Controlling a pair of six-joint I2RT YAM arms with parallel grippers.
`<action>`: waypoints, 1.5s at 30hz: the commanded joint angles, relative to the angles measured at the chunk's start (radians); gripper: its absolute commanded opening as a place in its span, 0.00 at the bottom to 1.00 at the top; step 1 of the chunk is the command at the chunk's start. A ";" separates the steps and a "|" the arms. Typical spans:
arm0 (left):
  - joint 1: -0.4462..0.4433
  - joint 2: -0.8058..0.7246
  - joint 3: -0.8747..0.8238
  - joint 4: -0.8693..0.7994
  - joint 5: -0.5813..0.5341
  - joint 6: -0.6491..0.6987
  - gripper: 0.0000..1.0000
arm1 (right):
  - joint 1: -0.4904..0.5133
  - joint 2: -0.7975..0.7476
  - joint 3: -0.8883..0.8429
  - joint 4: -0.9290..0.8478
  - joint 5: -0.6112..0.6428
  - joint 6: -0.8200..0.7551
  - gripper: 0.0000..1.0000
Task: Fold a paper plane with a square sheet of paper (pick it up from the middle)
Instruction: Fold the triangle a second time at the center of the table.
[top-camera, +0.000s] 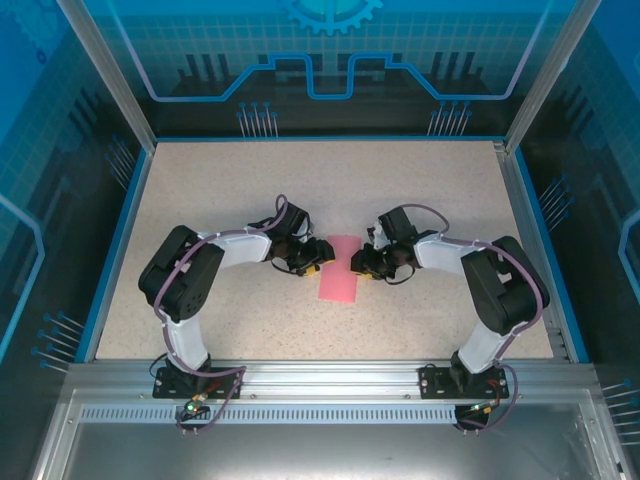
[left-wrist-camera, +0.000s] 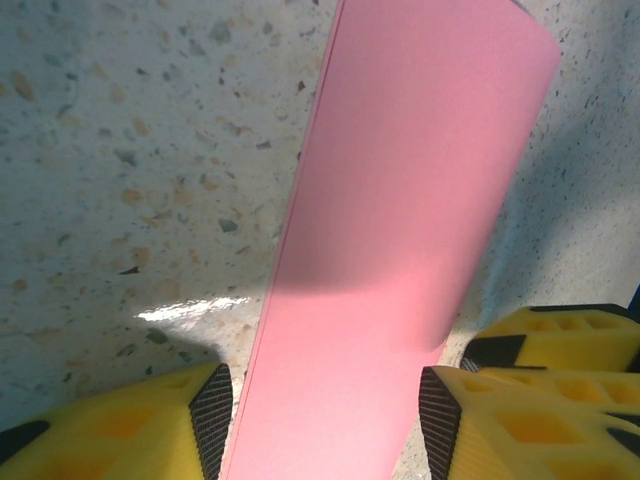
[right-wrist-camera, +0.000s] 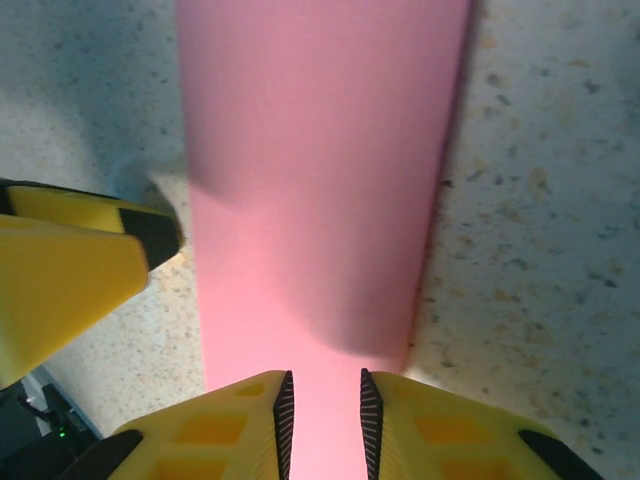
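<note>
the pink-red matte sheet of paper (top-camera: 338, 270), doubled into a narrow strip, lay mid-way on the speckled tabletop (top-camera: 200, 200). the left end effector (left-wrist-camera: 325, 410) stood spread astride one end. the right end effector (right-wrist-camera: 323, 410) had its jaws nearly together across from the left one, and i could not tell whether it gripped. a clean crease likely needed one end pinned flat and the edges aligned.

The square sheet of paper (top-camera: 340, 270), plain pink-red and matte, shows as a narrow oblong strip at the middle of the speckled counter (top-camera: 200, 200), running near to far, one long edge lifted slightly and casting shadow.
</note>
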 joint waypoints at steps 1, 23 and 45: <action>-0.002 -0.023 0.007 -0.028 -0.013 0.009 0.55 | -0.012 -0.006 0.010 0.009 -0.050 -0.003 0.27; -0.017 0.013 0.039 -0.025 0.034 0.019 0.57 | -0.038 0.054 -0.070 0.016 -0.010 -0.017 0.26; -0.039 -0.146 -0.093 -0.047 -0.035 -0.059 0.60 | -0.054 0.078 -0.102 0.063 -0.030 -0.007 0.25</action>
